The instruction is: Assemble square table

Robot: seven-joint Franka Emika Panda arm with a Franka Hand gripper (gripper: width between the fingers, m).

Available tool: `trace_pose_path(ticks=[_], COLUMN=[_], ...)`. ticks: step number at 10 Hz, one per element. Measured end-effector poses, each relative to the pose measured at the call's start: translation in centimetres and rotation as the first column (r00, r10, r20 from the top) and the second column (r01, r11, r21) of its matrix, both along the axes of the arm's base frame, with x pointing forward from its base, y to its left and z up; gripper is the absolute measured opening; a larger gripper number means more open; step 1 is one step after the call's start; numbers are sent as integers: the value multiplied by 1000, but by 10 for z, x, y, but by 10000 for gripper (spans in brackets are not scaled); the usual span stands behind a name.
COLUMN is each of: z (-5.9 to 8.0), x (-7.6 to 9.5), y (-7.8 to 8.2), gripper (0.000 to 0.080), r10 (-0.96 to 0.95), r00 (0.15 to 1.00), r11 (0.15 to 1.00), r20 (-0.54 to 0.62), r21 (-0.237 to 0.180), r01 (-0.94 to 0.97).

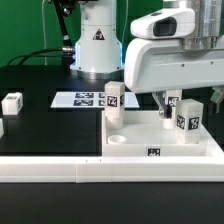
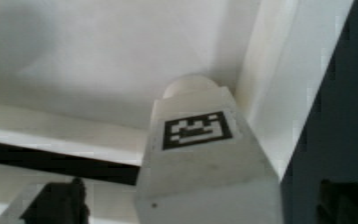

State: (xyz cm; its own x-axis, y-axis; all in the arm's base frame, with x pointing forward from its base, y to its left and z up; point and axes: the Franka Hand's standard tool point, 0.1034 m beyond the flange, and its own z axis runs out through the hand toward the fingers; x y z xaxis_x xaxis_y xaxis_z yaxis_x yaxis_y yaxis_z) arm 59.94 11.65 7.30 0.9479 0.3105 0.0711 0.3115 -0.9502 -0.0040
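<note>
Read as a clock face, the exterior view has the black worktop [image 1: 40, 125] filling its 9 o'clock half. The arm's white base [image 1: 97, 45] stands at 12 o'clock. The long white border wall [image 1: 60, 170] runs along the 6 o'clock edge.

The square tabletop [image 1: 150, 140] lies flat on the worktop between 4 and 5 o'clock, rim upward. Its side tag faces the camera and it sits just behind the wall.

The gripper [image 1: 167, 100] hangs from the arm's big white hand at 2 o'clock, low over the 1 o'clock part of the tabletop. It is open, with its fingers apart. The marker board [image 1: 80, 99] lies at 10 o'clock from the tabletop.

The corner leg [image 1: 114, 97] stands upright at the tabletop's 11 o'clock corner. Two more tagged legs stand under the gripper. The rear leg [image 1: 172, 101] is right by the fingers, and the front leg [image 1: 187, 119] is just at its 4 o'clock. A loose leg [image 1: 12, 103] sits at 9 o'clock, well apart.

The wrist view shows a tagged leg [image 2: 202, 150] close up over the white tray. One dark finger [image 2: 55, 205] is beside it with a gap between them.
</note>
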Motion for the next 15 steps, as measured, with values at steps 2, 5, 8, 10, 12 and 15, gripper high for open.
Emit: trace_pose_path(ticks=[2,5,8,10,12,15], z=[0,0,0,-1,-1,-1], x=[0,0,0,-1,-1,-1], y=[-1,-1,-1,2,2,1], gripper=[449,289,289,289,290,290], r10=[22,16,-53,-279,-438,-719], r00=[1000,1000,999,960,899,693], r11=[1000,1000,999,960,898,690], r20=[1,0,-2,-16,-30,-61], r21=[-1,-1,4,30,44,60], r01=[-22,-16,53,279,439,721])
